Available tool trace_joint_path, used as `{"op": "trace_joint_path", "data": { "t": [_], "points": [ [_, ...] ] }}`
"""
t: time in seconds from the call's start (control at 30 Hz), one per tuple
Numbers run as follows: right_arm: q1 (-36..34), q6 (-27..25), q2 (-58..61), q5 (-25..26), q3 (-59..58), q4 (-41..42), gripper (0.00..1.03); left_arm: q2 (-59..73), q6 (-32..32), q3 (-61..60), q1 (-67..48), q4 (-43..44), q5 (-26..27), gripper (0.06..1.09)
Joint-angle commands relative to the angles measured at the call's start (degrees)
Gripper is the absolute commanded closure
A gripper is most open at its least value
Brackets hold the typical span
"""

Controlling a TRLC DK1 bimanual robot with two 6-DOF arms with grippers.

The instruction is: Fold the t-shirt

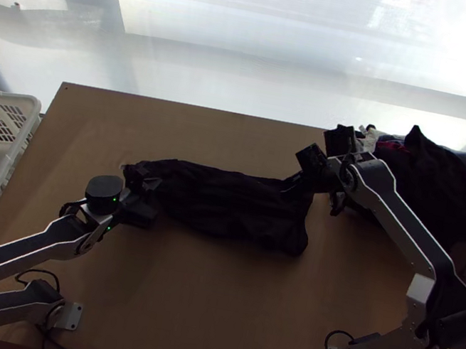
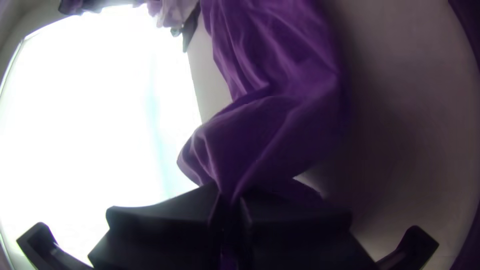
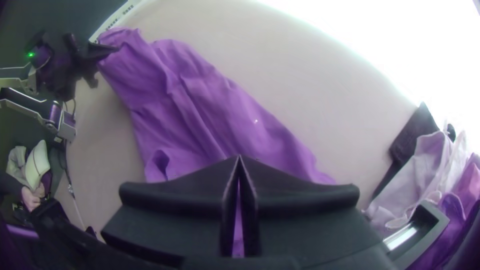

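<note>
Across a light wooden desk (image 1: 212,293), before a bright translucent screen (image 1: 295,27): dark t-shirt (image 1: 235,204), long axis side to side.
Laid as a creased band, roughly parallel to the far edge, narrower end toward the left gripper (image 1: 137,178), broader end toward the right gripper (image 1: 286,190). Gripped at the narrower end by the left jaws, closed on gathered cloth. At the broader end, right jaws closed tip to tip; cannot tell whether holding cloth. Near that end, heaped clothing (image 1: 447,190); off the desk's left side, white slotted basket (image 1: 26,120).
</note>
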Motion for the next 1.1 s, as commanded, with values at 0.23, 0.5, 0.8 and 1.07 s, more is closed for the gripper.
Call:
{"op": "trace_joint_path", "data": {
  "t": [0.23, 0.5, 0.8, 1.07],
  "points": [
    [-7.4, 0.0, -14.2, -0.9, -8.5, -3.5, 1.0, 21.6, 3.2, 25.6, -12.8, 0.4, -0.7, 1.05],
    [-11.8, 0.2, -18.5, -1.0, -7.2, -6.7, 1.0, 33.4, 4.8, 37.9, -21.7, 0.1, -4.2, 1.05],
    [-17.5, 0.0, -21.4, -1.6, -9.3, -7.9, 1.0, 41.4, 7.3, 47.5, -28.3, 0.1, -4.4, 1.05],
    [-20.1, -0.4, -23.4, -2.1, -12.1, -8.2, 1.0, 49.0, 5.6, 49.8, -31.4, 1.2, -6.2, 1.02]
  ]
}}
